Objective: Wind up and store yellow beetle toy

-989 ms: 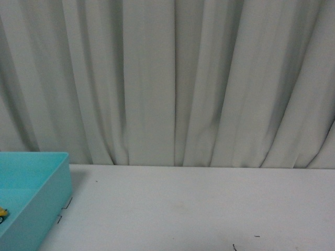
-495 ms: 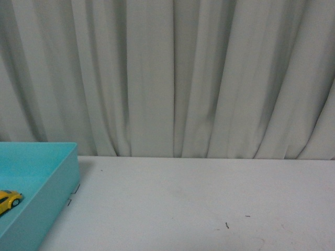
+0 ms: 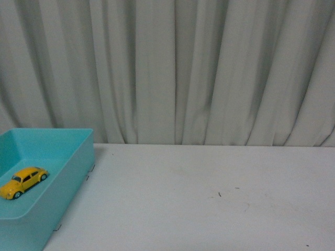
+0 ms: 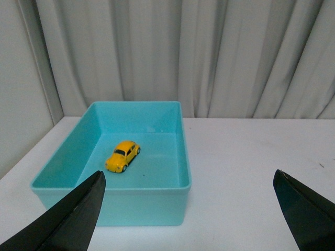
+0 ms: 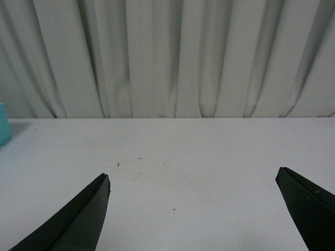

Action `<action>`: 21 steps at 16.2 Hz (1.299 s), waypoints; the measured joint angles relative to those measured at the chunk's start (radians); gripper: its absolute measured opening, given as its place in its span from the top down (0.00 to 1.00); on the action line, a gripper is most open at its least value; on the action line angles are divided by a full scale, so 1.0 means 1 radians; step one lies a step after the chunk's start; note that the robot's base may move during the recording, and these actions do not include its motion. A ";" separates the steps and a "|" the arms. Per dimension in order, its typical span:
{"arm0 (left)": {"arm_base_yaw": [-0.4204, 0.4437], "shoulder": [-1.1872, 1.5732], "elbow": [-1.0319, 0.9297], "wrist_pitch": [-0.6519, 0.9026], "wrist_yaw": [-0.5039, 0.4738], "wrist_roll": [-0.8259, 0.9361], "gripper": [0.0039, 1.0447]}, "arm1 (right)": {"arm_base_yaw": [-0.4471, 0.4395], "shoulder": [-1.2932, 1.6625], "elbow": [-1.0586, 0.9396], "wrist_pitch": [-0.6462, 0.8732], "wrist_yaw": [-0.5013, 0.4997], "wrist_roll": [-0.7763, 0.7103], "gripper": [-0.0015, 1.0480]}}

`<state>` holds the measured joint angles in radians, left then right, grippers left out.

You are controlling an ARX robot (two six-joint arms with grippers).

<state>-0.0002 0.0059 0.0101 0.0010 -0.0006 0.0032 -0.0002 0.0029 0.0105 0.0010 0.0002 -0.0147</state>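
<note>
The yellow beetle toy (image 3: 23, 181) lies on its wheels inside a turquoise box (image 3: 78, 167) at the table's left. It also shows in the left wrist view (image 4: 123, 155), in the middle of the box (image 4: 157, 204). My left gripper (image 4: 188, 180) is open and empty, held above the table in front of the box's near wall, well apart from the toy. My right gripper (image 5: 191, 180) is open and empty above bare white table, to the right of the box. Neither gripper shows in the front view.
The white table (image 3: 209, 198) runs to a pleated grey curtain (image 3: 183, 68) at the back. A sliver of the box's corner (image 5: 4, 130) shows in the right wrist view. A plain wall (image 4: 21, 89) stands left of the box.
The front view has tilted down and shifted left: the table edge and box have risen in the picture, and the toy, earlier cut off at the left edge, now shows whole in the box.
</note>
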 joint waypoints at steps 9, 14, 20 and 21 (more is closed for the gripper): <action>0.000 0.000 0.000 -0.004 0.000 0.000 0.06 | 0.000 0.000 0.000 -0.005 0.000 0.000 0.06; 0.000 0.000 0.000 -0.004 0.000 0.000 0.06 | 0.000 0.000 0.000 -0.005 0.000 0.000 0.06; 0.000 0.000 0.000 -0.003 0.000 0.000 0.06 | 0.000 0.000 0.000 -0.004 0.000 0.000 0.06; 0.000 0.000 0.000 -0.003 0.000 0.000 0.06 | 0.000 0.000 0.000 -0.004 0.000 0.000 0.06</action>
<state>-0.0002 0.0059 0.0101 -0.0017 -0.0010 0.0032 -0.0002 0.0029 0.0105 -0.0029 0.0002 -0.0147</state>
